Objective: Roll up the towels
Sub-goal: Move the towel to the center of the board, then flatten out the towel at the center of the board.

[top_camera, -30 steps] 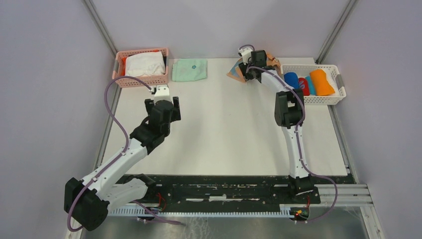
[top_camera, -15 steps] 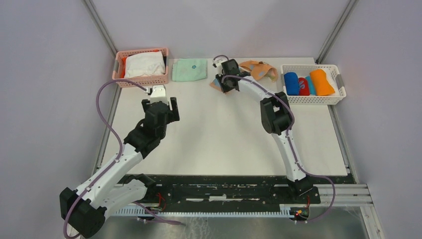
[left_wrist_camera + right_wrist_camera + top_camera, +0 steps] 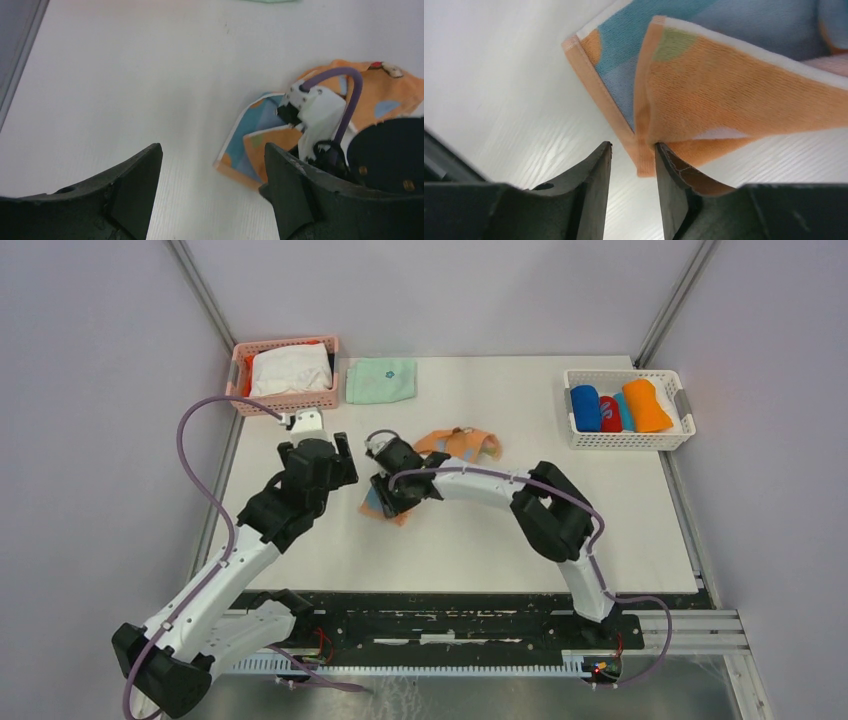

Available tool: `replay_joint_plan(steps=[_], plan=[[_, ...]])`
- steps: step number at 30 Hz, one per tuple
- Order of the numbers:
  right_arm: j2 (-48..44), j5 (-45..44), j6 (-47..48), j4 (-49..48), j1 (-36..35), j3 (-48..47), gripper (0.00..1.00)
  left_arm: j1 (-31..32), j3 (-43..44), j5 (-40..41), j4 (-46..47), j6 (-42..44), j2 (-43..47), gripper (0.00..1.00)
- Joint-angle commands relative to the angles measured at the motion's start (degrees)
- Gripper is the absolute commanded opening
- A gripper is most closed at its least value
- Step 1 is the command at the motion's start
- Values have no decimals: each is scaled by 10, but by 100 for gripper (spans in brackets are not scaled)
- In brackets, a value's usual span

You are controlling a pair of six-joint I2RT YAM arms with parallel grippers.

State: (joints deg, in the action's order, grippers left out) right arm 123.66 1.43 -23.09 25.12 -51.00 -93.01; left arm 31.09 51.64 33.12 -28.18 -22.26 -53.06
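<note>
White table [image 3: 500, 530], grey walls — patterned towel [image 3: 455, 443] lies rumpled near frame center, lower-left corner pinched in right tool [image 3: 633, 150]. Left tool [image 3: 212, 150] just left of it — spread wide, empty. Blue towel [image 3: 585, 407] & orange towel [image 3: 648, 406] rolled in basket [image 3: 628, 439], upper right.

There were two robot arms [image 3: 235, 565], one pink basket [image 3: 285, 402] with one white cloth [image 3: 290, 370] in it, one white basket [image 3: 630, 440] with four rolled towels [image 3: 585, 408], one folded mint-green cloth [image 3: 381, 380] and one loose patterned towel [image 3: 460, 443].
</note>
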Motion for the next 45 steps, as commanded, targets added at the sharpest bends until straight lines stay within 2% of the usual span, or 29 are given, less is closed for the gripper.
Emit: replay_joint_plan(steps=[1,6,12,17,25,29,31,34,38,40,42,45], plan=[[-122,5,-30,-11,-16,52,49,-3,-4,-25,-48,-105,26,81],[-213,-28,3,-27,22,139,62,-3,-39,-85,-48,-133,26,81],[-272,87,-81,-162,132,295,64,-3,-80,-172,-9,-122,-38,81],[-265,130,-136,-302,143,378,65,-2,-70,-203,11,-120,-134,80],[-199,106,-200,-467,144,433,64,-1,-48,-213,57,-123,-255,79],[-162,101,-208,-514,145,425,58,7,-48,-228,72,-127,-295,77],[-161,110,-219,-529,149,424,44,15,-54,-228,73,-129,-306,75],[-186,124,-236,-506,168,411,27,27,-71,-225,72,-130,-314,66],[-258,135,-251,-438,219,392,17,37,-98,-229,64,-136,-326,45],[-294,127,-249,-371,248,366,11,49,-106,-230,54,-138,-329,38],[-319,116,-240,-285,281,322,7,73,-107,-224,38,-140,-327,35],[-332,92,-243,-184,329,256,8,111,-101,-207,8,-146,-320,33]])
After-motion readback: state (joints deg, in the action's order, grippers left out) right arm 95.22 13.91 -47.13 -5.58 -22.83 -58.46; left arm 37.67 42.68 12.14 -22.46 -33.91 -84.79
